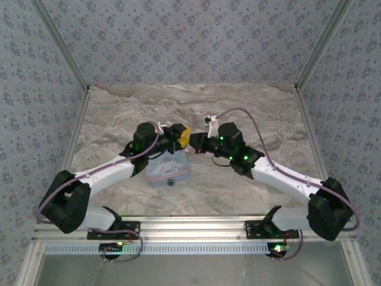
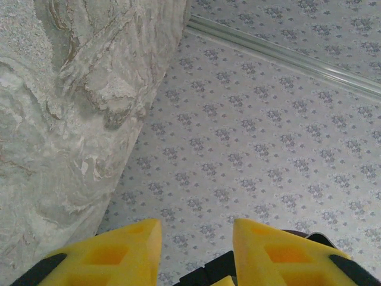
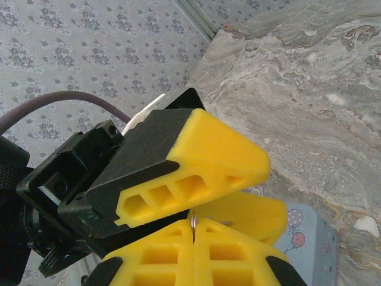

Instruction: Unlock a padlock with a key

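Observation:
The padlock [image 1: 171, 182] is a tiny dark lump with a teal spot, lying at the near edge of the pale blue tin [image 1: 168, 168]. Above the tin's far side my two grippers meet tip to tip. In the right wrist view my right gripper [image 3: 193, 229] is shut on a thin metal key [image 3: 193, 219], seen edge-on between its yellow pads. My left gripper [image 2: 196, 238] is open, its yellow fingers [image 3: 221, 159] spread on either side of the key. In the top view the left gripper [image 1: 183, 138] is just left of the right gripper [image 1: 194, 145].
The marble-patterned table [image 1: 250, 110] is bounded by flowered walls [image 1: 190, 36] on three sides. A corner of the tin [image 3: 309, 238] with balloon drawings lies below the grippers. An aluminium rail [image 1: 196, 223] runs along the near edge by the arm bases.

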`<control>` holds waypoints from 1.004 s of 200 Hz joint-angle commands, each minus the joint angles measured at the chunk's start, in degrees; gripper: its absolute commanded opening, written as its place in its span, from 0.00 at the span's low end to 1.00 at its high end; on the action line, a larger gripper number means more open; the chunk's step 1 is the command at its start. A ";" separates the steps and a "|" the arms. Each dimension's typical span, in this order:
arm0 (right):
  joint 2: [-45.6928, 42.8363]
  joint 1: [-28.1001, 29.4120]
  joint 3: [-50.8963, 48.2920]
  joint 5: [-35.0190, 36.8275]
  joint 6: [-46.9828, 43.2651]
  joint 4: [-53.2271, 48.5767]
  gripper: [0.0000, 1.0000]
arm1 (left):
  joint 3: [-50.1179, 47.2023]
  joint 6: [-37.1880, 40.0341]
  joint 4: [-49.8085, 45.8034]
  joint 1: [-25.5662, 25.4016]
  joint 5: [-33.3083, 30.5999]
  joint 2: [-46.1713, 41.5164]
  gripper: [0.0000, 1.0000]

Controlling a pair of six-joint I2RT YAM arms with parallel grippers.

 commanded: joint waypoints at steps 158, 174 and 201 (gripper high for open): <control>-3.09 -0.05 -1.90 1.10 -0.51 -1.01 0.00 | 0.57 7.09 -1.72 -0.27 -0.68 0.26 0.00; -4.04 -0.91 -2.94 -0.06 -0.28 -0.49 0.04 | 1.31 11.64 -2.75 -0.07 -2.19 -0.49 0.00; -6.89 -3.48 -6.35 -2.35 0.86 2.42 0.21 | 4.10 25.77 -7.93 -0.05 -6.33 -3.61 0.00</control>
